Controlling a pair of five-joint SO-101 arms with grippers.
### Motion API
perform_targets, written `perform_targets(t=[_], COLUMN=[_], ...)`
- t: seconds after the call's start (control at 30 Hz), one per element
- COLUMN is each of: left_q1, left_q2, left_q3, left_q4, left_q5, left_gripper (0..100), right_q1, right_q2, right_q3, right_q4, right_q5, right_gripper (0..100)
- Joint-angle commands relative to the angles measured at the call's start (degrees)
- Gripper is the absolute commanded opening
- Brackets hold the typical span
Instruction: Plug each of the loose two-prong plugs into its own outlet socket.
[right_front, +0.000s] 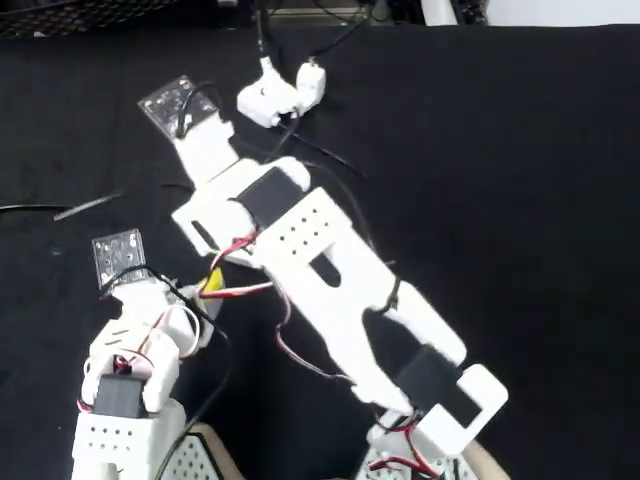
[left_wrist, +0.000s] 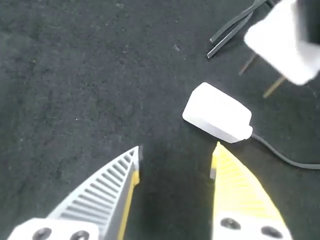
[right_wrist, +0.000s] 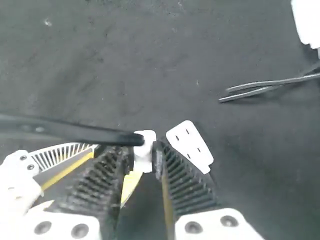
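Plug (right_wrist: 144, 142) is clamped between the fingers of my right gripper (right_wrist: 142, 150), just beside the socket (right_wrist: 190, 146). I see my left gripper (left_wrist: 177, 149) about half open, near the socket.

White plug (right_wrist: 143, 157), black ribbed right tool (right_wrist: 143, 149), yellow-and-white left tool (left_wrist: 178, 149)

Twin white arms, black motor blocks, loose wiring.
Both the left arm (right_front: 130, 400) and right arm (right_front: 340, 290) have white plastic links pierced with small holes and slots, black servo housings, red and black wires looping at joints, a speckled grey square plate (right_front: 119, 255) on each wrist. The left gripper (left_wrist: 177, 150): one pale ribbed finger, one yellow. The right gripper (right_wrist: 145, 152): black ribbed fingers (right_wrist: 182, 175), white screwed base.
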Motion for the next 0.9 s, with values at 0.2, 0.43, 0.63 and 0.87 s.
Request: perform_targets(t=[0.2, 0.43, 0.63, 0.87], left_q1=[0.84, 5.58, 5.49, 0.04], left_q2=[-0.44, -0.44, -0.44, -0.44], left_q3=[-2.07, -1.19, -0.92, -2.77], left_q4=[-1.41, -1.05, -1.41, -1.67], left_q5=[0.18, -0.09, 0.09, 0.09], left_gripper=[24, 24, 24, 24], right_q1=[-2.20, -0.18, -2.99, -3.08], right_q2=[-1.01, -1.01, -0.92, -1.01], right_q3=[-0.40, -1.27, -1.27, -1.63], right_q4=[0.62, -6.59, -1.32, 6.07], right_q5=[-3.34, -2.64, -2.81, -3.08], right_gripper=[1.2, 1.2, 1.2, 1.2])
